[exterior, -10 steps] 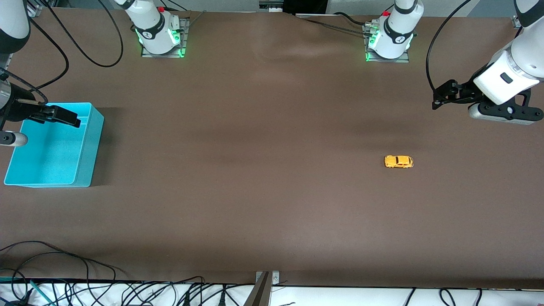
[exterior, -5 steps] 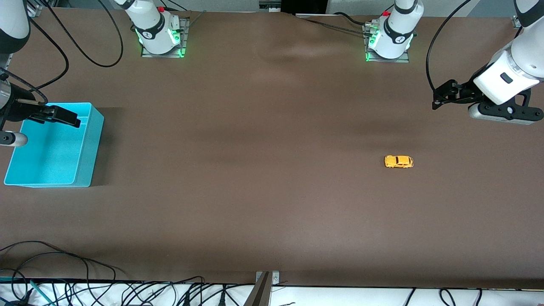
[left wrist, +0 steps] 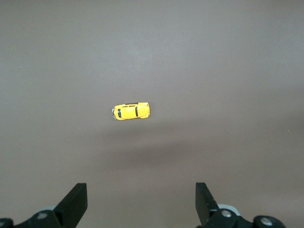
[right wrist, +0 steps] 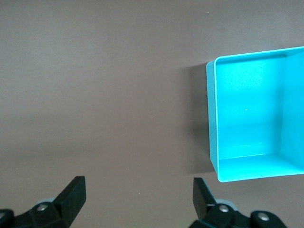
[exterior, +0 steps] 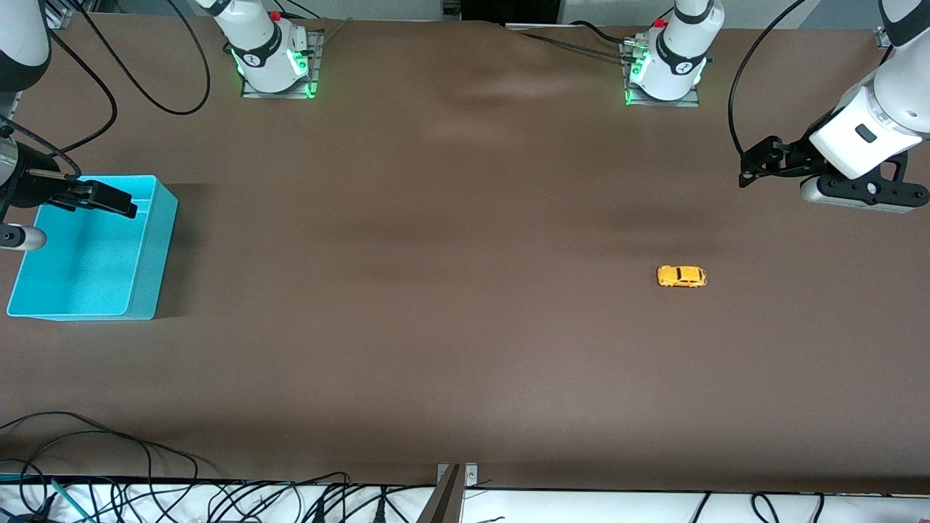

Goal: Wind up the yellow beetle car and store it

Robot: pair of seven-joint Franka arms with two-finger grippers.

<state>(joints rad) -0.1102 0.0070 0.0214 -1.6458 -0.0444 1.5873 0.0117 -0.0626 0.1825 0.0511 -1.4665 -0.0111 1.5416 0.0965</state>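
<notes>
The yellow beetle car stands on its wheels on the brown table, toward the left arm's end. It also shows in the left wrist view. My left gripper hangs open and empty above the table near that end, apart from the car; its own view shows the gripper with jaws wide apart. My right gripper is open and empty over the turquoise bin; in its own view the gripper has jaws wide apart and the bin lies off to one side.
The bin is empty and stands at the right arm's end of the table. Loose cables lie along the table's edge nearest the front camera. Both arm bases stand at the edge farthest from that camera.
</notes>
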